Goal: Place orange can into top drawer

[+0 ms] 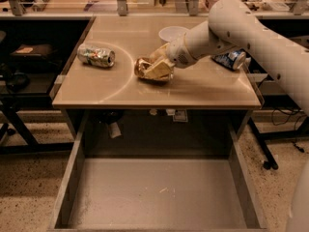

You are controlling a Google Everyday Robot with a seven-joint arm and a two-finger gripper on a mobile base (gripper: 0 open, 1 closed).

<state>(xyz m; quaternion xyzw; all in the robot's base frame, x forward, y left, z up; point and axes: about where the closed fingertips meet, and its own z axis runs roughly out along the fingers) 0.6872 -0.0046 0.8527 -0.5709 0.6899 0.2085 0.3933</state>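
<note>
Orange can (144,69): held just above mid-table (106,88), long axis left-right, gripper (161,64) clamped on its right end. Top drawer (159,192): pulled out below the front edge.

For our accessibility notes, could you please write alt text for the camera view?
The end effector is at the orange can just above the table, behind the open top drawer. A green-silver can, a bowl and a blue can share the table.

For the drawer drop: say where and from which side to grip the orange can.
Probably grip the orange can across its dented middle, from above and picture-right: it is held crushed on its side just above the table. The pincer sits against its right side.
</note>
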